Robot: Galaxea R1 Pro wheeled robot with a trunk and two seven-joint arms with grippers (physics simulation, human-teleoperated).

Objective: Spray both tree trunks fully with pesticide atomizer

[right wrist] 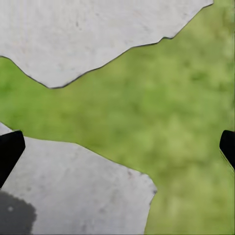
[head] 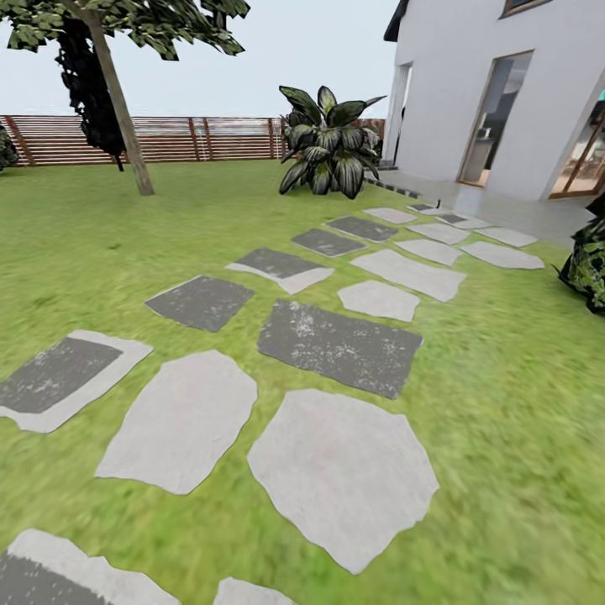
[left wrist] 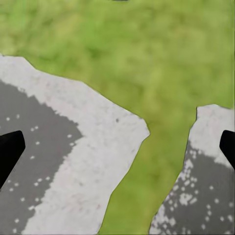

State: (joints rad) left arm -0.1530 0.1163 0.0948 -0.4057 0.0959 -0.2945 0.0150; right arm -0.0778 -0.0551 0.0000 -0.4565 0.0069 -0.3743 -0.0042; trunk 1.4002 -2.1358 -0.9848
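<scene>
Fingertips of the left gripper (left wrist: 117, 149) show in the left wrist view as two black tips (left wrist: 10, 149) at opposite edges, spread wide with nothing between them, above a pale grey paving stone with a darker mottled patch (left wrist: 73, 161), a second such stone (left wrist: 205, 176) and a strip of blurry green grass floor (left wrist: 147, 58) between the two. The right gripper (right wrist: 117, 149) likewise has its black fingertips (right wrist: 10, 149) far apart and bare in the right wrist view, hanging over the grass (right wrist: 161, 112) between one pale stone slab (right wrist: 78, 34) and another (right wrist: 73, 191) that carries a dark stain at one corner. No writing, brand or label can be read anywhere. From the head view, the irregular pale and dark grey stepping stones (head: 340, 470) run in a loose double row up the middle of the lawn (head: 504, 395) toward the paved strip beside a white house with tall glass doors (head: 496, 92) at the far right. A broad-leaved dark green bush (head: 329, 143) stands at the far end of the path, near the house corner. A thin-trunked leaning tree with dark foliage (head: 118, 101) rises at the far left of the lawn, in front of the brown horizontal-slat wooden fence (head: 210, 137) that closes the far edge. More dark foliage (head: 588, 260) pokes in at the right edge. Wide open grass lies on both sides of the stones. What looks like the pesticide atomizer stands small and dark at the far end of the stone path.
</scene>
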